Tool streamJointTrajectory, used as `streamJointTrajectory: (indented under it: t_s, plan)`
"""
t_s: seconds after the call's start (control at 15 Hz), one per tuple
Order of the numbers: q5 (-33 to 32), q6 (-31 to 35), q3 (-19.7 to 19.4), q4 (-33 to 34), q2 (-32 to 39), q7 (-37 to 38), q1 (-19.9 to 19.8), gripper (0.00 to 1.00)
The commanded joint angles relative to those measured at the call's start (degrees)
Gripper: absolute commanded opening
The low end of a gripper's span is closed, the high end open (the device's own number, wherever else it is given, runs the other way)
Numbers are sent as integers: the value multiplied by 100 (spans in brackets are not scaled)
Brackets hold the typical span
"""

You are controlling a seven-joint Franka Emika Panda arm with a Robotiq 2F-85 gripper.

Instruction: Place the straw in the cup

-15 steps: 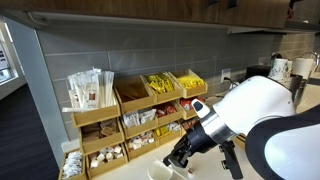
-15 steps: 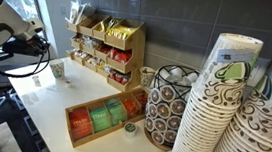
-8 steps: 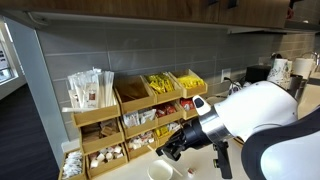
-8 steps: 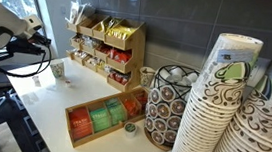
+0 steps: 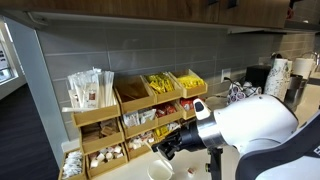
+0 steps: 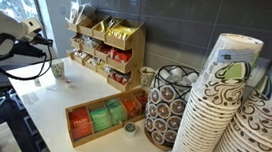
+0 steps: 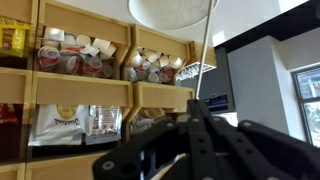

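The small white cup point(image 5: 160, 172) stands on the counter in front of the wooden shelf rack; it also shows as a small white cup point(image 6: 57, 70) and as a round pale cup point(image 7: 172, 12) at the top of the wrist view. My gripper point(image 5: 164, 149) hangs just above it, close to the rack. In the wrist view the gripper point(image 7: 195, 100) is shut on the thin white straw point(image 7: 206, 50), which runs from the fingertips past the cup's rim. In an exterior view the gripper point(image 6: 45, 43) sits above and left of the cup.
A wooden rack of packets and pods point(image 5: 130, 110) backs the counter and also appears as the rack point(image 6: 104, 43). A wooden tea box point(image 6: 102, 118), a wire basket of pods point(image 6: 168, 104) and tall stacks of patterned cups point(image 6: 233, 115) stand further along.
The arm has swung the shut gripper and straw toward the rack, bringing it over the white cup. The cup has not moved.
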Motion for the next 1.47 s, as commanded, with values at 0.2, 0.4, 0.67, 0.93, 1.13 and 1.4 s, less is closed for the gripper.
streamJointTrajectory:
  t_s: [0.2,0.4,0.67,0.93,1.13,1.4]
  plan:
    - [-624,892,-442,102,917,982,156,0]
    - [-1021,1105,674,162,1238,1525,-1080,0]
    - [-1219,1250,1786,272,1504,1757,-2231,0]
    - [-1278,1173,2681,320,1708,1749,-3179,0]
    - [-1255,1132,3159,364,1796,1683,-3671,26]
    - [-1203,1030,3608,330,1692,1617,-4145,48]
